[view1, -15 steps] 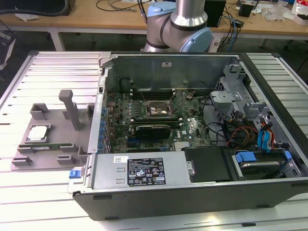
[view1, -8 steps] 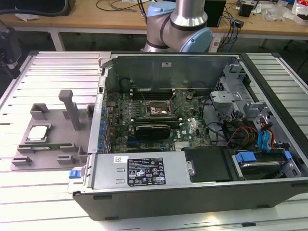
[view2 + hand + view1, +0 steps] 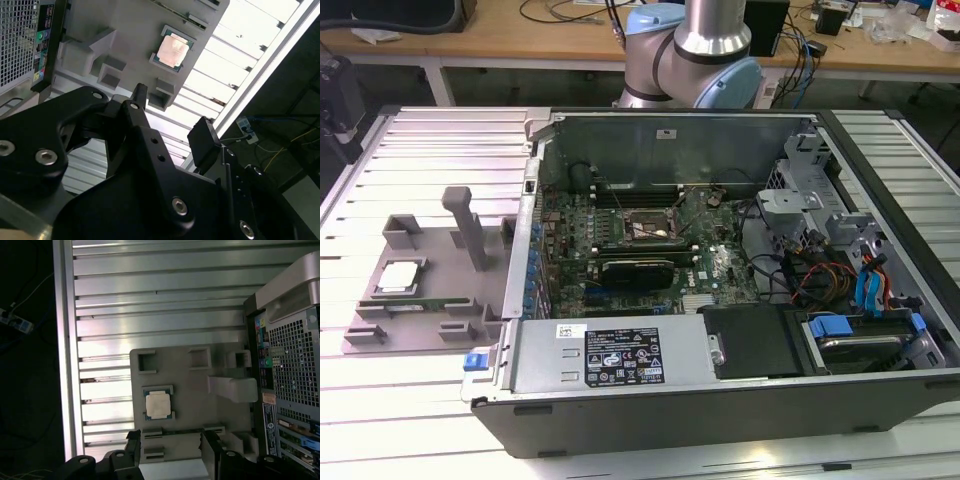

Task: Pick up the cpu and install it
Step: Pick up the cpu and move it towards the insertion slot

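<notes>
The cpu (image 3: 400,277) is a small square chip with a shiny metal top, lying flat in a recess of the grey fixture tray (image 3: 440,250) at the exterior view's left. Both wrist views look down on the cpu (image 3: 173,51) (image 3: 158,404) from well above. My gripper (image 3: 172,445) (image 3: 172,112) hangs open high over the tray, with nothing between its black fingers (image 3: 202,132). Inside the open computer case, the motherboard's square socket (image 3: 648,228) lies among green circuitry.
The open computer case (image 3: 720,400) takes up the middle and right of the ribbed metal table (image 3: 420,400). Its drive cage and cables (image 3: 840,270) crowd the right side. A grey post (image 3: 470,225) rises from the tray. The arm's base (image 3: 690,60) stands behind the case.
</notes>
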Motion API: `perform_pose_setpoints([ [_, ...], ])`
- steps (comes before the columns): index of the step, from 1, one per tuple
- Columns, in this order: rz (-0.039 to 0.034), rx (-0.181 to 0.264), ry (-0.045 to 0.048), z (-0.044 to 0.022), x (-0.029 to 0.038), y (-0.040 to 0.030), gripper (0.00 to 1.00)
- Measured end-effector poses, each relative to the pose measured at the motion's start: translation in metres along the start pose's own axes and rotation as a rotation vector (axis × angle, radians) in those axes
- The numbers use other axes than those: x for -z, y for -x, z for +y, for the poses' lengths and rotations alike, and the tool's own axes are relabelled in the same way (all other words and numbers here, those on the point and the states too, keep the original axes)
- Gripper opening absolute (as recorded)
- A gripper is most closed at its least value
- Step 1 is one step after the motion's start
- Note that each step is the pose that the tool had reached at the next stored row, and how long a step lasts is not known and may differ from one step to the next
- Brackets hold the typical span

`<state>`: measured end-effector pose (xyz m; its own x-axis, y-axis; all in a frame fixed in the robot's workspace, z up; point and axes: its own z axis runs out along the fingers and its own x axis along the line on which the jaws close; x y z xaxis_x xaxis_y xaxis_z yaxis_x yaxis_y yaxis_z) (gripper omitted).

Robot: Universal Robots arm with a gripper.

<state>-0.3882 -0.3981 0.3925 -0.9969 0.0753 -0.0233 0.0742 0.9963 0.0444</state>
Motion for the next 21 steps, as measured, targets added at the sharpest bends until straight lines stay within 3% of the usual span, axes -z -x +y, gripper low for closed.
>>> perform_pose_setpoints([
  [8,0.0,0.0,0.0,-0.0002,-0.0057,-0.0001,0.6],
  [21,0.0,0.0,0.0,-0.0004,-0.0093,-0.0002,0.6],
])
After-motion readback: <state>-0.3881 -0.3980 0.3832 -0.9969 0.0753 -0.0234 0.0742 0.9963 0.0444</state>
